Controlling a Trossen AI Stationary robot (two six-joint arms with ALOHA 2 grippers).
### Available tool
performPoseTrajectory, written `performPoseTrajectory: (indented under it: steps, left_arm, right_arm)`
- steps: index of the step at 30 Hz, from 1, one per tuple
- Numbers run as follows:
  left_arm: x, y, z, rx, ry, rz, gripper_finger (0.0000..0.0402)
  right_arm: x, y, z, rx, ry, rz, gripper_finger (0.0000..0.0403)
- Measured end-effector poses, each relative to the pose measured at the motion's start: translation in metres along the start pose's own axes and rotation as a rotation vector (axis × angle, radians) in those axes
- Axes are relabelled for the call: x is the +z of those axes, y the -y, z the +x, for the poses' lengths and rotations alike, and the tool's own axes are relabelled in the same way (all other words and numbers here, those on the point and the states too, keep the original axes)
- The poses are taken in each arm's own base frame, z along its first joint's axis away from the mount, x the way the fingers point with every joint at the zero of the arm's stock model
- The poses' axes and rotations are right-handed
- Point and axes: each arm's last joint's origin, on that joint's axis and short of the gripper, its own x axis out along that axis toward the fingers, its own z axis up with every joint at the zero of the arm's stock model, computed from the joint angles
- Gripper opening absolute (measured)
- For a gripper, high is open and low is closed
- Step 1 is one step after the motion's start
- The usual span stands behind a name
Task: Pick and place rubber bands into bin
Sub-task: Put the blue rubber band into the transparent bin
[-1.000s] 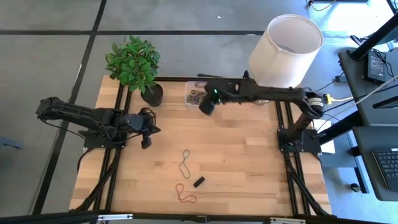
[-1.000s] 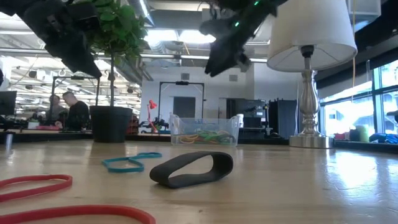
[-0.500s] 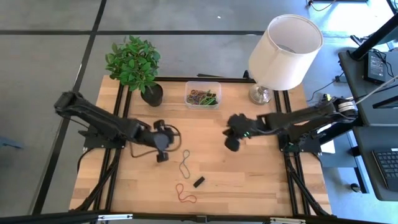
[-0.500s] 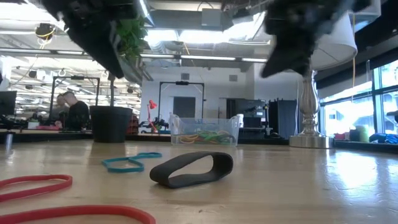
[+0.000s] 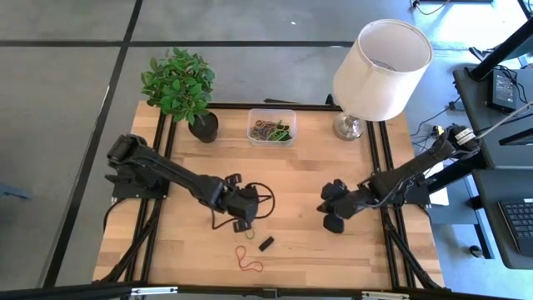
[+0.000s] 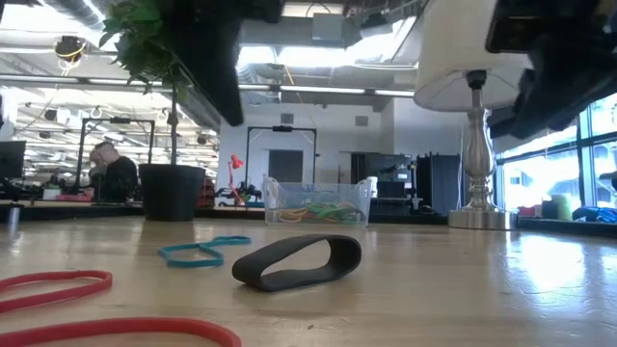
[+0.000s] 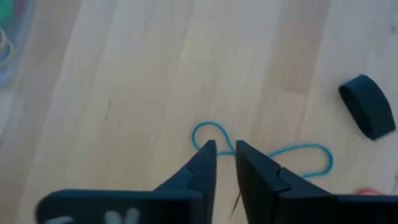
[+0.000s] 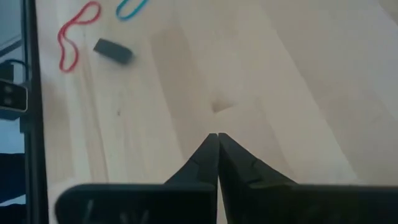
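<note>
A blue rubber band [image 7: 292, 152] lies flat on the wood, right under my left gripper [image 7: 225, 149]. The gripper hovers above it, pointing steeply down, open by a narrow gap. In the high view this gripper [image 5: 243, 222] covers most of the band. A black band [image 5: 266, 243] stands on its edge and a red band [image 5: 247, 260] lies flat, both nearer the front. The clear bin [image 5: 271, 127] at the far edge holds several bands. My right gripper [image 5: 333, 222] is shut and holds nothing, right of the table's centre.
A potted plant [image 5: 200, 123] stands left of the bin and a lamp [image 5: 354, 125] with a wide white shade to its right. Black frame rails [image 5: 379, 167] run along both sides of the table. Bare wood lies between the two grippers.
My left gripper has swung from the table's left side toward the centre and the near edge, ending over the blue band. My right gripper has gone from above the bin toward the near edge and the right, and has sunk. The bands have stayed where they lay.
</note>
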Motion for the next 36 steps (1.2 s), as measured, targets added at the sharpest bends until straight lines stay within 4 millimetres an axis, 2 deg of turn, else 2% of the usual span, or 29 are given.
performPoseTrajectory:
  steps: [6, 13, 18, 22, 24, 26, 32, 36]
  left_arm:
    - [-0.002, 0.007, 0.026, 0.04, -0.056, -0.069, 0.0115]
    - [-0.01, 0.013, 0.065, 0.117, -0.13, -0.32, 0.0176]
    - [-0.02, 0.018, 0.088, 0.169, -0.186, -0.46, 0.0205]
    - [-0.024, 0.021, 0.102, 0.181, -0.233, -0.545, 0.021]
    - [-0.027, 0.022, 0.106, 0.182, -0.265, -0.579, 0.0199]
    - [-0.027, 0.022, 0.109, 0.178, -0.274, -0.585, 0.0171]
    - [-0.028, 0.022, 0.108, 0.177, -0.269, -0.592, 0.002]
    - [-0.018, 0.015, 0.1, 0.15, -0.272, -0.569, 0.0004]
  right_arm:
    - [-0.013, -0.01, -0.005, 0.011, 0.006, -0.028, 0.0006]
    - [-0.022, -0.017, -0.008, 0.03, -0.001, -0.057, 0.0007]
    - [-0.025, -0.019, -0.009, 0.037, -0.005, -0.071, 0.0007]
    - [-0.025, -0.02, -0.01, 0.037, -0.005, -0.072, 0.0007]
    - [-0.025, -0.019, -0.01, 0.036, -0.005, -0.073, 0.0007]
    - [-0.025, -0.019, -0.01, 0.036, -0.005, -0.073, 0.0007]
    - [-0.024, -0.019, -0.01, 0.017, 0.018, -0.073, 0.0007]
    - [-0.022, -0.018, -0.01, -0.026, 0.074, -0.072, 0.0007]
